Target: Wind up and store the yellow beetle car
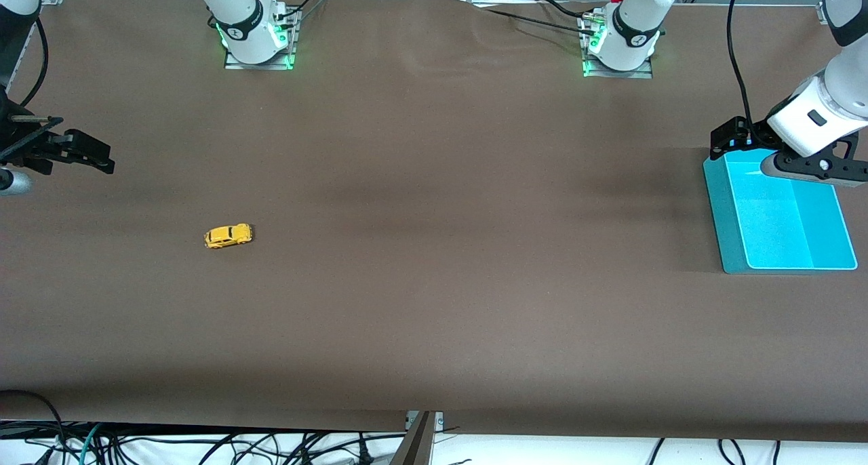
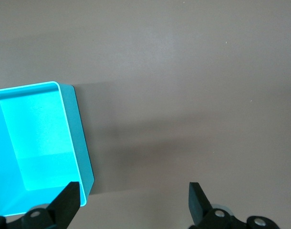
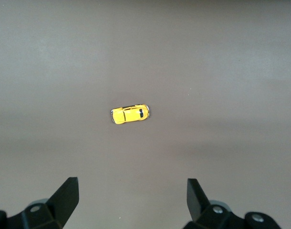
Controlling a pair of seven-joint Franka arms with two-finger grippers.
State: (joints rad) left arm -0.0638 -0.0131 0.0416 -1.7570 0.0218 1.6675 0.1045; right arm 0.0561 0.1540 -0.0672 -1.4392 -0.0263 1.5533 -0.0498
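The yellow beetle car (image 1: 228, 235) stands alone on the brown table, toward the right arm's end. It also shows in the right wrist view (image 3: 129, 114), apart from the fingers. My right gripper (image 1: 102, 156) is open and empty, over bare table at that end; in its wrist view (image 3: 131, 182) the fingers stand wide apart. The turquoise bin (image 1: 719, 207) sits at the left arm's end and looks empty. My left gripper (image 1: 722, 143) is open and empty over the bin's corner nearest the bases. Its wrist view (image 2: 134, 187) shows the bin's wall (image 2: 78, 133) beside one finger.
The two arm bases (image 1: 254, 38) (image 1: 620, 45) stand along the table's edge farthest from the front camera. Cables (image 1: 203, 445) hang below the table's front edge. The brown table cover (image 1: 434, 248) stretches wide between the car and the bin.
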